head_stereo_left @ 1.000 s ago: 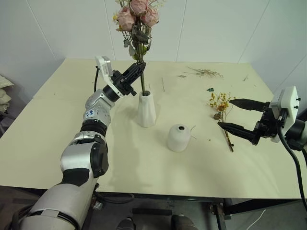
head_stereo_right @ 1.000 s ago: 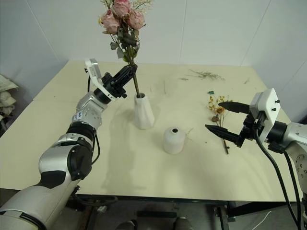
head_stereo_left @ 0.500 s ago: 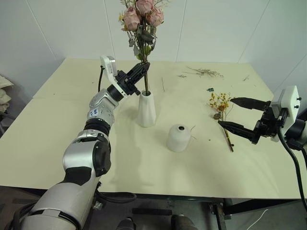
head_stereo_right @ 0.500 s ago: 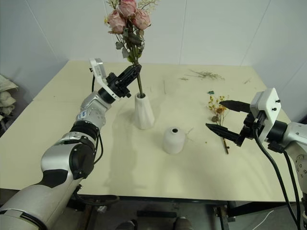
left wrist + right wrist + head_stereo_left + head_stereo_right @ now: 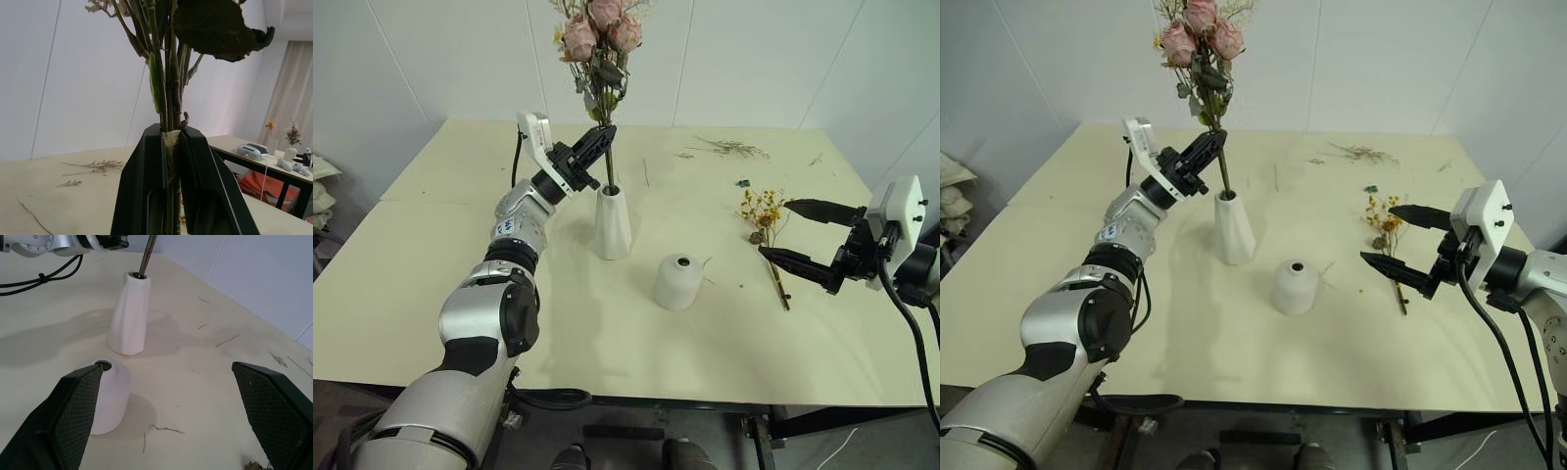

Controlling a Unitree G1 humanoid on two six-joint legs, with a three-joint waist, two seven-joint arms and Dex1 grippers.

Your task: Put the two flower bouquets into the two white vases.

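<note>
Left gripper point(image 5: 604, 137), raised above the tall white vase point(image 5: 613, 224), clenched on the stems of the pink rose bouquet point(image 5: 599, 39). In the left wrist view the two black fingers point(image 5: 146, 196) press the bundled stems from both sides, with a large dark leaf point(image 5: 217, 27) above them. The bouquet stands nearly upright, its blooms well above the gripper; its stem ends enter the narrow mouth of the tall white vase just below the fingers, as the right wrist view also shows at the vase opening.

Right gripper point(image 5: 798, 233), released, its two fingers spread wide apart and holding nothing, held above the table point(image 5: 431, 255) well to the right of the tall white vase. The yellow-orange spray point(image 5: 765, 217) lies flat on the table beside and under this gripper, blossoms toward the far edge, brown stem running toward the near edge; contact with the fingers cannot be told.

Short rounded vase point(image 5: 678, 281), to the right of and nearer than the tall white vase, between it and the right gripper. Its small top hole shows dark and holds no stem.

Loose dry twigs point(image 5: 732, 148) lie on the table beyond the tall white vase, toward the far right.
</note>
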